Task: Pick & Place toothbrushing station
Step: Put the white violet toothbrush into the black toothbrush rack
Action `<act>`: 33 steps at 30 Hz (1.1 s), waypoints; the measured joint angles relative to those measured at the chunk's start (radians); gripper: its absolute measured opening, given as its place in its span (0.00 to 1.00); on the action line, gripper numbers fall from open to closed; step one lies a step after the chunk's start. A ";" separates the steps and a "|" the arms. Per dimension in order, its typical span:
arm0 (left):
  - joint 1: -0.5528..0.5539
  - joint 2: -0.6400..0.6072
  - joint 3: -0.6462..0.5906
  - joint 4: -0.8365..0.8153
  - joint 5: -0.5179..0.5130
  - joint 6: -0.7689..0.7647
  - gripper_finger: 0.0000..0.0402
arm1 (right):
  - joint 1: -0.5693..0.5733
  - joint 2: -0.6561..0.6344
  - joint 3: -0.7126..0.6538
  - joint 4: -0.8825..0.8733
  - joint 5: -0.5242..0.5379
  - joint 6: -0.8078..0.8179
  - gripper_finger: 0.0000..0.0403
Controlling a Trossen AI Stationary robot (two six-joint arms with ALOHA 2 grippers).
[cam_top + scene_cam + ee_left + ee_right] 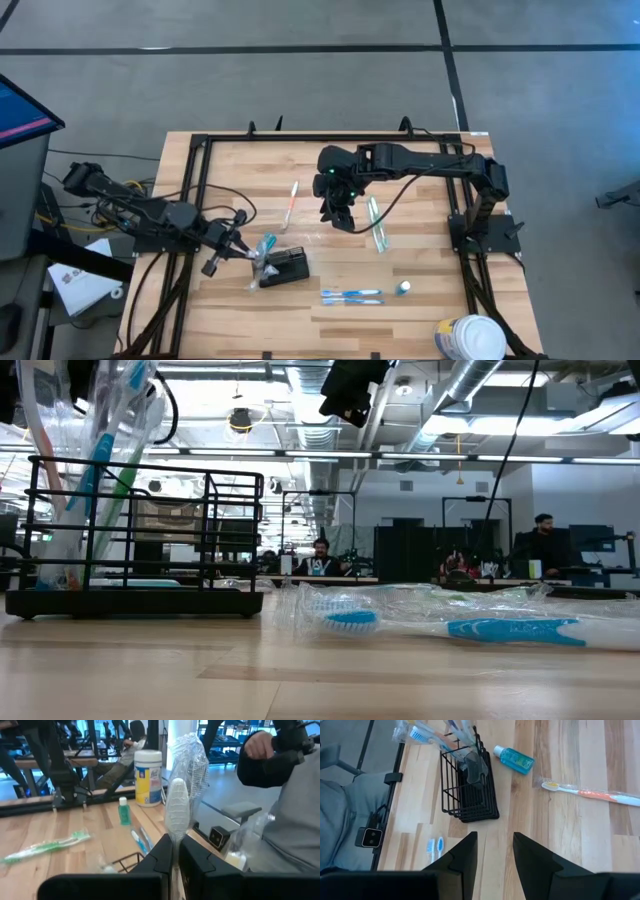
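The toothbrushing station is a small black wire holder (290, 268) standing on its base on the table; it also shows in the low view (140, 540) and the right wrist view (470, 790). Plastic-wrapped toothbrushes (100, 450) stick up from its left end. My left gripper (228, 248) is at that end, shut on a wrapped white toothbrush (177, 805). My right gripper (342, 222) is open and empty, raised above the table's middle, far of the holder; the right wrist view shows it as well (495, 850). My left gripper pinches the wrapped toothbrush between its two fingers (162, 857), just below the brush head (176, 836), plastic wrap and all. The fingers come level from the table's left. The head stands upright above the fingers. The fingers hide the brush's lower part.
On the table lie an orange-white toothbrush (290, 205), a wrapped green one (378, 225), wrapped blue ones (350, 295) and a small blue bottle (403, 288). A white round tub (470, 338) stands at the near right corner. People sit in the room behind.
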 joint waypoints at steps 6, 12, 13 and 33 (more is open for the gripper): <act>0.000 0.000 -0.056 0.045 0.000 -0.020 0.02 | 0.000 0.000 0.000 0.000 0.000 0.000 0.29; 0.000 0.000 -0.124 0.138 0.000 -0.021 0.02 | 0.000 0.000 0.000 0.000 0.000 0.000 0.29; 0.000 0.000 -0.130 0.139 0.000 -0.027 0.02 | 0.000 0.000 0.000 0.000 0.000 0.000 0.29; 0.000 0.000 -0.210 0.222 -0.031 -0.073 0.06 | 0.000 0.000 0.000 0.003 0.000 0.000 0.29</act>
